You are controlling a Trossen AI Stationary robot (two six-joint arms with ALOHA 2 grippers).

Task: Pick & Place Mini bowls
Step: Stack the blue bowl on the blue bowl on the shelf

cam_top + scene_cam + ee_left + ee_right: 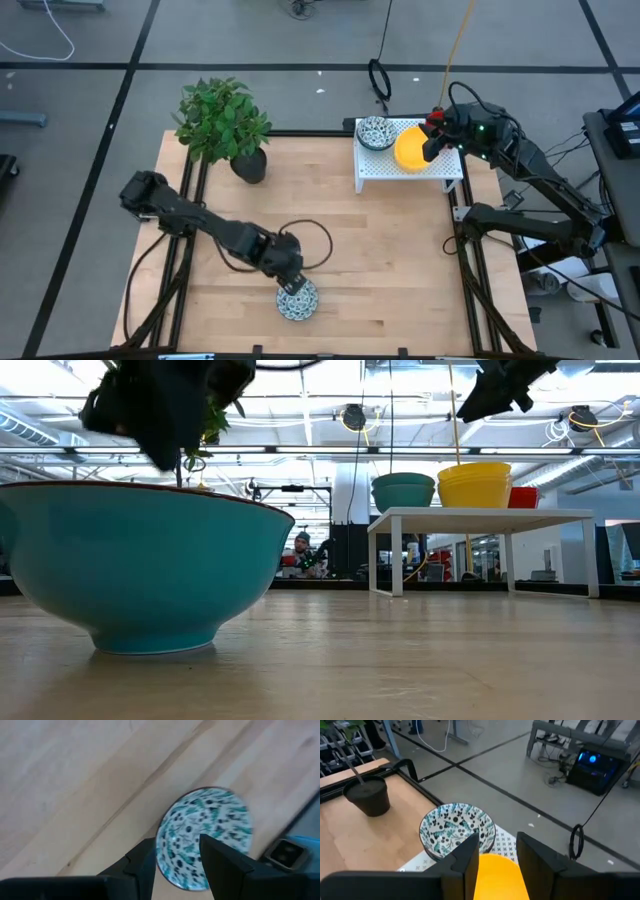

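Note:
A white mini bowl with a blue-green pattern (298, 300) rests on its foot on the table near the front edge; its outside is teal (140, 570). My left gripper (291, 284) is open just above the bowl's rim (159, 845), with one finger outside it and one over its inside. A yellow bowl (410, 149), a second patterned bowl (376, 131) and a red bowl (522, 497) stand on a white rack (440, 170) at the back right. My right gripper (497, 852) is open above the yellow bowl (495, 877) and clear of it.
A dark pot with a leafy green plant (225, 125) stands at the table's back left. A black cable loop (310, 240) hangs in the air behind my left gripper. Bare wood lies between the front bowl and the rack. A person shows far off in the room (302, 545).

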